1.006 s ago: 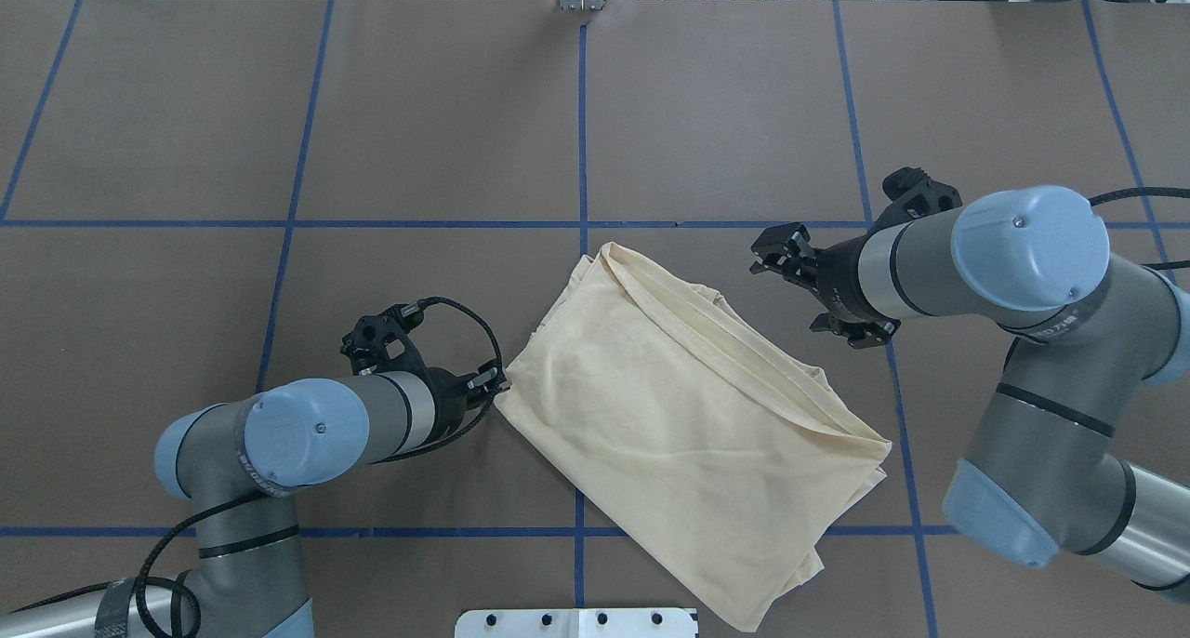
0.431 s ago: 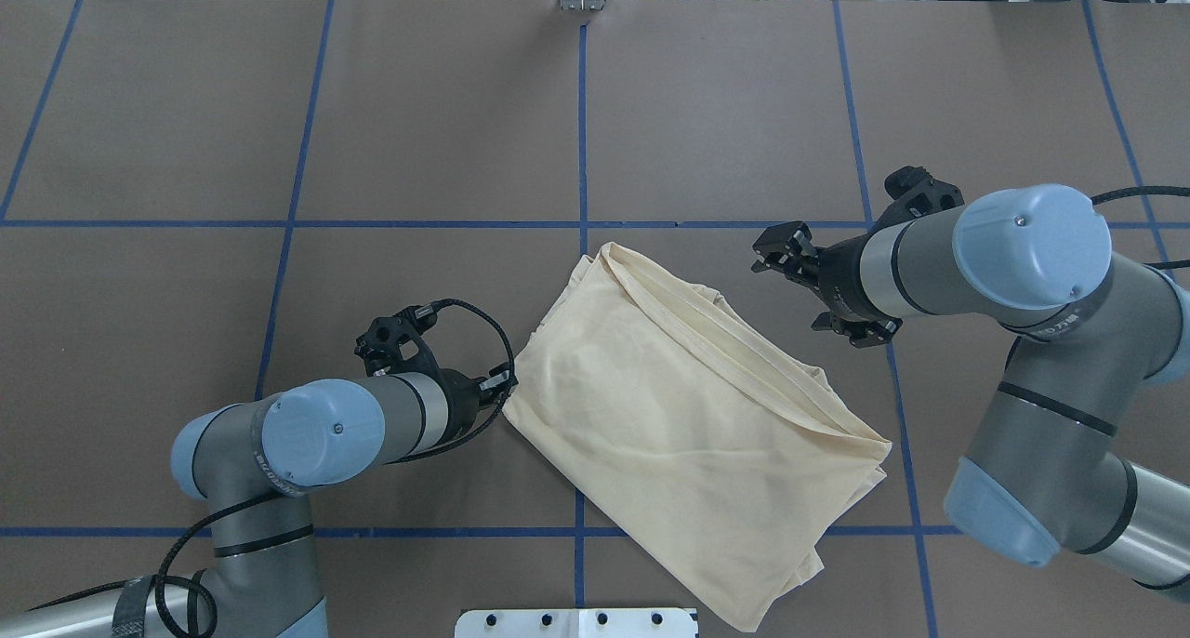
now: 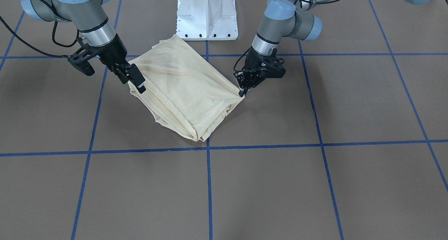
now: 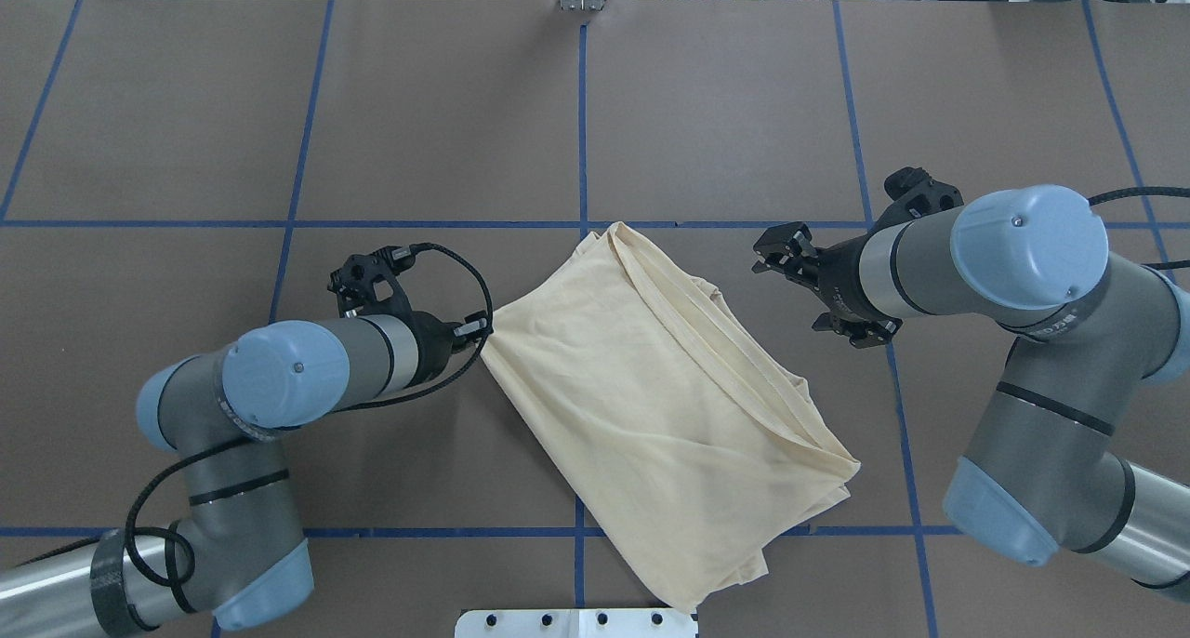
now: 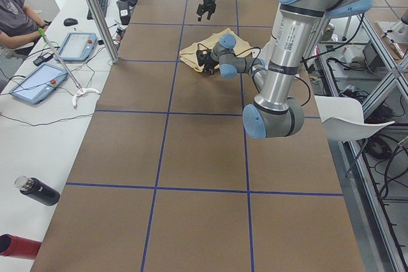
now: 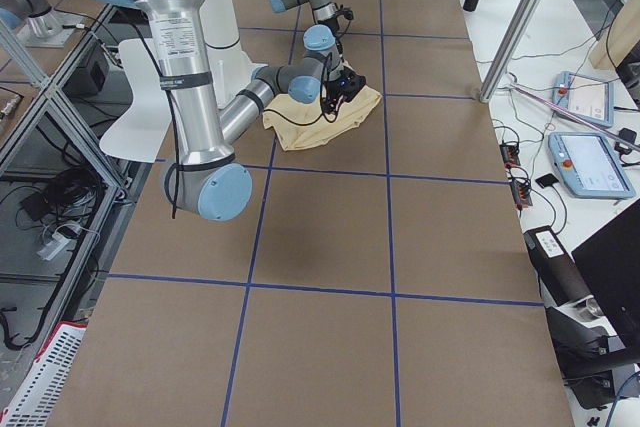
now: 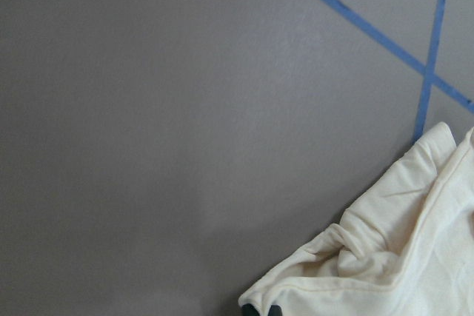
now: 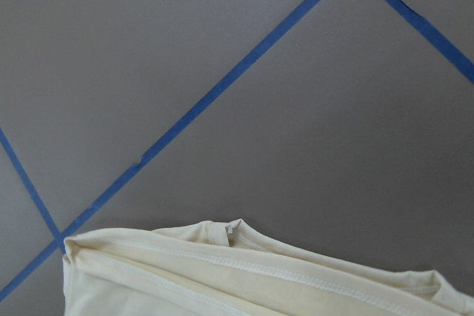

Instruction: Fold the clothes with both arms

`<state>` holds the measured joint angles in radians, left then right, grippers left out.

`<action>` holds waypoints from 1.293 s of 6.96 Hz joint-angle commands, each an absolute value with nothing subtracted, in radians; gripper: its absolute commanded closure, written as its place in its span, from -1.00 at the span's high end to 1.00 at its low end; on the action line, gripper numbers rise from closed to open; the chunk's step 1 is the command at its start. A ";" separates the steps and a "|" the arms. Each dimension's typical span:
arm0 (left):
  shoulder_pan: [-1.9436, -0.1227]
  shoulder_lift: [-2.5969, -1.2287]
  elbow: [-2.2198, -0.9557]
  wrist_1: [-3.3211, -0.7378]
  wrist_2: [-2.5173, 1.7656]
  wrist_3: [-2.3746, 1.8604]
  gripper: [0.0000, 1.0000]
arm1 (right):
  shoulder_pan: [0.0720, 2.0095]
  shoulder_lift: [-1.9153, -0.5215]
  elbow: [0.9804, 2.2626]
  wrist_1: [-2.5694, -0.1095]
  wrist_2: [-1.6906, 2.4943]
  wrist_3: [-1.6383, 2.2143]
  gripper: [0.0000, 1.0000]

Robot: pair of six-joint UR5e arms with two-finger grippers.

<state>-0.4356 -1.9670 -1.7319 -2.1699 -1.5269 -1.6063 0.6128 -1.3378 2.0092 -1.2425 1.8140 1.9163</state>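
The clothes are one pale cream-yellow shirt [image 4: 651, 405], folded into a long slab that lies diagonally on the brown table [image 4: 186, 108]; no print shows. My left gripper [image 4: 483, 327] is shut on the shirt's left corner [image 3: 240, 93], and bunched cloth [image 7: 400, 264] fills the corner of its wrist view. My right gripper [image 4: 770, 252] hovers open to the right of the shirt's far end, apart from it. Only the shirt's stitched hems [image 8: 222, 279] appear in the right wrist view. In the front view, the right gripper [image 3: 134, 79] hangs above the shirt's [image 3: 182, 89] edge.
Blue tape lines [image 4: 581, 108] divide the table into squares. The robot's white pedestal base [image 3: 207, 14] stands right behind the shirt's near end. A side bench with tablets [image 5: 38, 84] and a seated person [image 5: 16, 17] runs along the table's far long edge.
My left gripper has moved away from the robot and slightly left, dragging the shirt's corner. The whole shirt slid and turned with it. The right arm has stayed still.
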 commanded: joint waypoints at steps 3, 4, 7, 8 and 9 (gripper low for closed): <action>-0.665 -2.231 -1.292 -2.355 -1.537 -1.353 -1.00 | 0.611 -1.329 2.006 -1.243 1.809 1.917 1.00; -0.707 -2.296 -1.205 -2.400 -1.563 -1.330 -1.00 | 0.611 -1.297 1.987 -1.243 1.807 1.927 1.00; -0.759 -2.184 -1.366 -2.390 -1.684 -1.246 0.14 | 0.548 -1.214 1.936 -1.244 1.792 1.984 1.00; -0.762 -2.107 -1.458 -2.390 -1.712 -1.246 0.14 | 0.463 -1.186 1.918 -1.244 1.696 2.103 1.00; -0.764 -2.088 -1.480 -2.390 -1.712 -1.249 0.14 | 0.369 -1.140 1.884 -1.268 1.549 2.205 1.00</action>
<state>-0.7608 -2.1356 -1.4213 -2.3903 -1.6997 -1.2477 0.4706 -1.1878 1.9169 -1.2500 1.6905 2.0858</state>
